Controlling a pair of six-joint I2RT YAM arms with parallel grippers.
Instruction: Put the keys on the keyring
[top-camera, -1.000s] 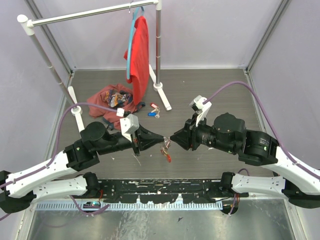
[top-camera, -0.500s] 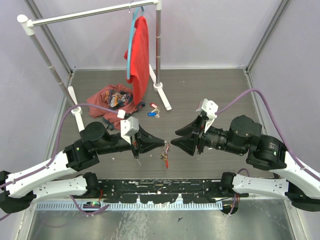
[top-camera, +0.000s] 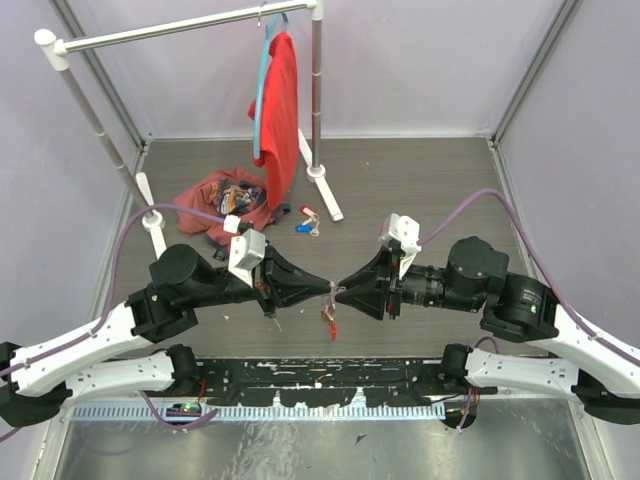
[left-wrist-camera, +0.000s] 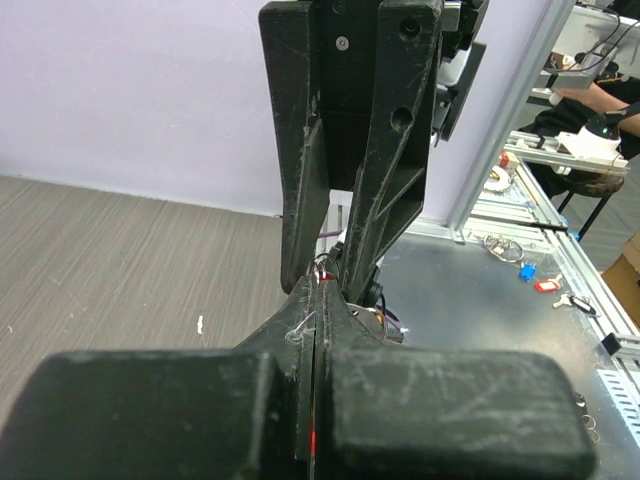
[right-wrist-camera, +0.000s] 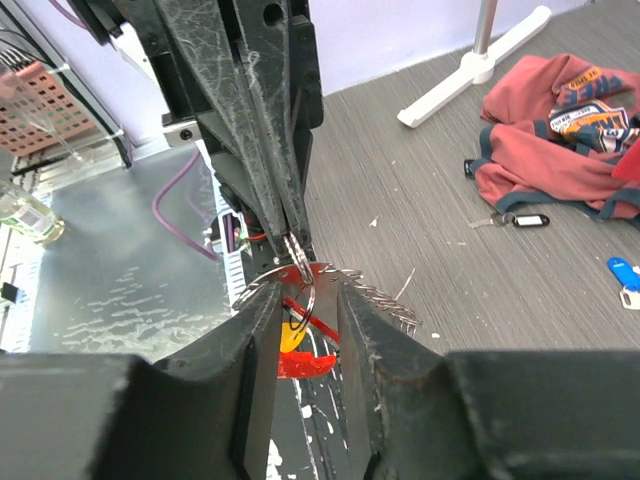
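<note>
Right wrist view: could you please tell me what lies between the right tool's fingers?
The right wrist view shows the keyring there, red and yellow tags hanging, its silver ring pinched by the left tool.

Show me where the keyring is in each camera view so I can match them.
Top external: keyring hangs at centre, under the left hand.
Left wrist: a red sliver at centre, mostly hidden.
Right wrist: lower centre, ring and red tag.
Shared landmark: the left hand's tip.
</note>
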